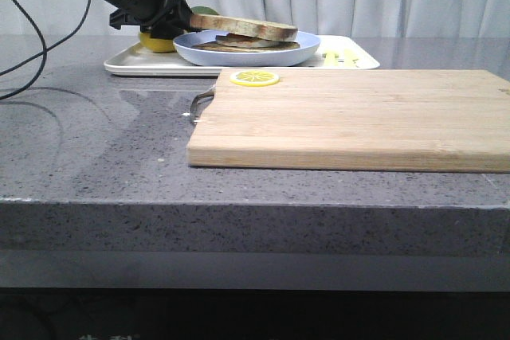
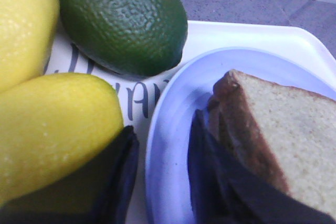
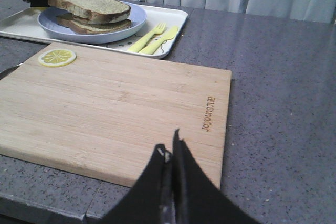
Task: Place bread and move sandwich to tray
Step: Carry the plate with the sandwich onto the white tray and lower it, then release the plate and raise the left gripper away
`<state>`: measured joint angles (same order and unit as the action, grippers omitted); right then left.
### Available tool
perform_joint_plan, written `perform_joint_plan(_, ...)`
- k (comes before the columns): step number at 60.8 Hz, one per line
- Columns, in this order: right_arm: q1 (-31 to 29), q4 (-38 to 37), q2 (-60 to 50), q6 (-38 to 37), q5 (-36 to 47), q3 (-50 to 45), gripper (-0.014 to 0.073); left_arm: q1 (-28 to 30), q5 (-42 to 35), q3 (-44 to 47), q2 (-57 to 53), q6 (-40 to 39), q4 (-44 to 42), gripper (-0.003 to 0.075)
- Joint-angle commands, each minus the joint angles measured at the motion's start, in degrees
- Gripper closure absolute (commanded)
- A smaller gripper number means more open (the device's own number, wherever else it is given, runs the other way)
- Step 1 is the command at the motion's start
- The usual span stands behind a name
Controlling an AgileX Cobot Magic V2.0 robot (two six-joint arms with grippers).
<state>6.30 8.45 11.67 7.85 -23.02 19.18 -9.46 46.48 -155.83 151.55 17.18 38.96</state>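
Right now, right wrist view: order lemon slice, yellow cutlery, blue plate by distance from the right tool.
1. lemon slice, on the cutting board's far corner.
2. yellow cutlery, on the tray beyond the board; close to the slice, hedged.
3. blue plate, farther back on the tray.
Measured from the right tool.
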Motion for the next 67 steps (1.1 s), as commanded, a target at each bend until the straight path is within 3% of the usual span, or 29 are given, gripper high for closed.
perform_joint_plan(1, 0.0, 0.3, 0.6, 0.2, 4.0, 1.6, 0.0703, 0.8, -1.1, -2.3, -5.9, 0.2, 2.1, 0.0447)
perform_joint_plan(16, 0.0, 0.3, 0.6, 0.2, 4.0, 1.6, 0.0703, 2.9, 6.7, -8.9, -7.1, -0.1, 3.1, 0.0491)
perform_joint_plan(31, 0.0, 0.3, 0.6, 0.2, 4.3, 1.6, 0.0703, 3.3, 16.6, -16.4, -7.1, -0.1, 6.5, 0.0735)
perform_joint_plan(49, 0.0, 0.3, 0.6, 0.2, 4.4, 1.6, 0.0703, 3.3, 26.8, -19.2, -9.0, -0.5, 14.5, 0.0738)
perform_joint_plan(54, 0.0, 0.3, 0.6, 0.2, 4.4, 1.6, 0.0703, 3.3, 26.9, -19.2, -9.5, -4.8, 18.1, 0.0738)
perform_joint_plan(67, 0.0, 0.3, 0.6, 0.2, 4.4, 1.6, 0.0703, 3.3, 26.9, -19.2, -10.3, -11.0, 35.7, 0.0738)
